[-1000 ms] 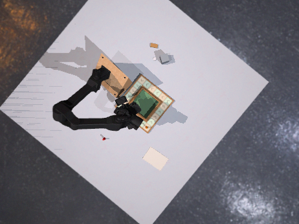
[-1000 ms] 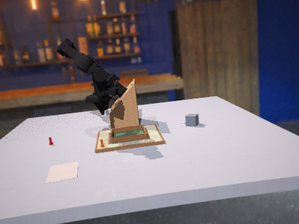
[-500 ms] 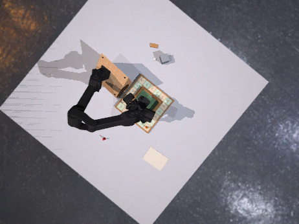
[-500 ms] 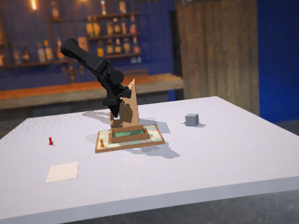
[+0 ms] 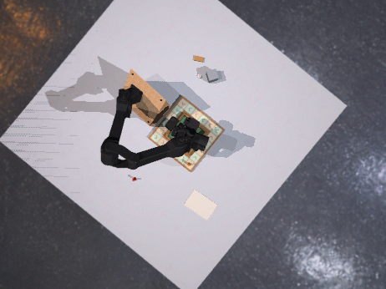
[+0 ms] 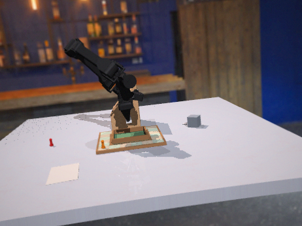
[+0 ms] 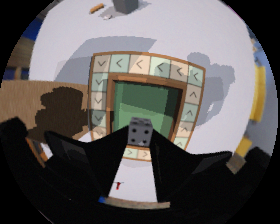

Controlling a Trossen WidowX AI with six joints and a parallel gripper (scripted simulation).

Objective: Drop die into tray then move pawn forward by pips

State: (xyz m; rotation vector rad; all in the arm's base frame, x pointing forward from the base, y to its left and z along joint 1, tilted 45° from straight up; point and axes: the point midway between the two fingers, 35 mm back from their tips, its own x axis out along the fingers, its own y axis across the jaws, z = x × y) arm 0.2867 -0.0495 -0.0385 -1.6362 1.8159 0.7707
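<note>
My gripper [image 6: 128,119] is shut on the grey die [image 7: 140,132], whose face toward the wrist camera shows dark pips. It holds the die above the dice tray [image 6: 131,140] [image 7: 132,78], which has wooden walls and a green floor. The board [image 6: 158,132] [image 7: 140,64] has pale green and cream squares with arrows around the tray. An orange pawn [image 5: 189,164] [image 6: 102,144] stands upright on a corner square. In the wrist view the fingers hide that corner. The arm covers much of the board in the top view.
A tall wooden piece [image 5: 144,90] [image 7: 30,102] stands against the board's side. A red pawn [image 5: 134,179] [image 6: 51,142] [image 7: 118,185] is off the board. A grey cube [image 5: 212,76] [image 6: 193,121], an orange block [image 5: 199,58] [image 7: 96,8] and a cream card [image 5: 200,205] [image 6: 63,174] lie farther out.
</note>
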